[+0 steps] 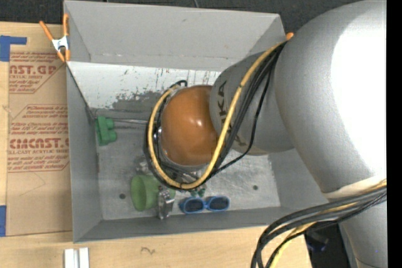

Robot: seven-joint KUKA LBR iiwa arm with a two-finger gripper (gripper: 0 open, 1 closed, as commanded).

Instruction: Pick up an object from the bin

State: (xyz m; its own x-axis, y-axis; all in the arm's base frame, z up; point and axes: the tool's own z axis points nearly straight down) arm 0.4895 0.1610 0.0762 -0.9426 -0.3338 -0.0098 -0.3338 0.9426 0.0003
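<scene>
Gripper [164, 204] is seen low at the bin's [176, 28] near wall, between a green round piece [143, 191] just beside it at view-left and a blue two-lobed piece [204, 204] at view-right. Its opening and any hold can't be told. A green block [105, 130] is seen farther back, view-left.

You've got a green block [105, 130] at 9 o'clock in the bin [169, 28], a green cup [143, 191] down at 7, and blue glasses [204, 204] near 6.
</scene>
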